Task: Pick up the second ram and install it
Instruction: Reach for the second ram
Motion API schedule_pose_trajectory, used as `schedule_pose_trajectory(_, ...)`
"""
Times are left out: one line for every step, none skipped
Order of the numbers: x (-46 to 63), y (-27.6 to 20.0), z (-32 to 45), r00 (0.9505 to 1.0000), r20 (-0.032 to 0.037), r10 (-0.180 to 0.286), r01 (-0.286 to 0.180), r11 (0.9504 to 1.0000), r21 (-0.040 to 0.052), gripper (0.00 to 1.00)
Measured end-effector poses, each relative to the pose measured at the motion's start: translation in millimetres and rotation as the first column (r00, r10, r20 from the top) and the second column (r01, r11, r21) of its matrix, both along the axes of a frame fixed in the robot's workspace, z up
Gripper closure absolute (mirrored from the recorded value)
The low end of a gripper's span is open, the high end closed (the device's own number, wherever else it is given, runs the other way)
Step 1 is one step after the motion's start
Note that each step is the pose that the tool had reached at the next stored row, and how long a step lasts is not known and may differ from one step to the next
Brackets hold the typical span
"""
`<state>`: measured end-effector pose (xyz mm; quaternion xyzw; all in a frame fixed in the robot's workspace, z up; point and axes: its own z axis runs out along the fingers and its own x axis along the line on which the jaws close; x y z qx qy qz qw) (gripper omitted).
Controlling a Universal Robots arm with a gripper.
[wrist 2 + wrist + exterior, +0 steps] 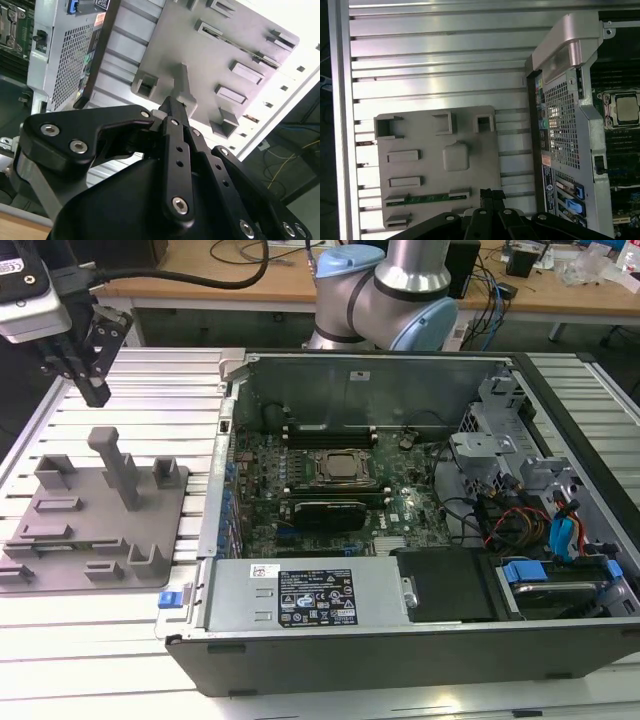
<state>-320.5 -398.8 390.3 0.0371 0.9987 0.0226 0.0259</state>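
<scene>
The second ram (427,200) is a slim green-and-dark strip lying in a slot along one edge of the grey studded tray (425,167). My gripper (492,192) hangs high above that edge of the tray, apart from the ram. Its fingers (175,130) are pressed together with nothing between them. In the exterior view the gripper (97,390) is at the upper left, over the tray (100,540). The green motherboard (340,490) with its square metal CPU socket (345,468) and black long slots (330,430) lies inside the open case.
The open computer case (420,640) stands to the exterior view's right of the tray, on a ribbed aluminium table (150,390). A tall grey post (115,465) rises from the tray's middle. Cables and drive bays (540,530) fill the case's right side.
</scene>
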Motion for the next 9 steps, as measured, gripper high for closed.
schedule_pose_trajectory(-4.1,0.0,-0.8,1.0,0.0,0.0,0.0,1.0,0.0001,0.92)
schedule_pose_trajectory(-6.8,-0.1,-1.3,1.0,0.0001,0.0,0.0,1.0,0.0001,0.92)
schedule_pose_trajectory(-10.1,-0.1,-1.6,1.0,0.0,0.0,0.0,1.0,0.0,0.92)
schedule_pose_trajectory(-13.2,-0.1,-1.8,1.0,0.0,0.0,0.0,1.0,0.0001,0.92)
schedule_pose_trajectory(-17.0,-0.1,-2.1,1.0,0.0,0.0,0.0,1.0,0.0,0.92)
schedule_pose_trajectory(-18.5,-0.1,-2.2,1.0,0.0001,0.0,0.0,1.0,0.0001,0.92)
schedule_pose_trajectory(-20.2,-0.1,-2.3,1.0,0.0001,0.0,0.0,1.0,0.0001,0.92)
schedule_pose_trajectory(-22.4,-0.1,-2.4,1.0,0.0001,0.0,0.0,1.0,0.0001,0.92)
schedule_pose_trajectory(-26.8,-0.1,-2.8,1.0,0.0001,0.0,0.0,1.0,0.0001,0.92)
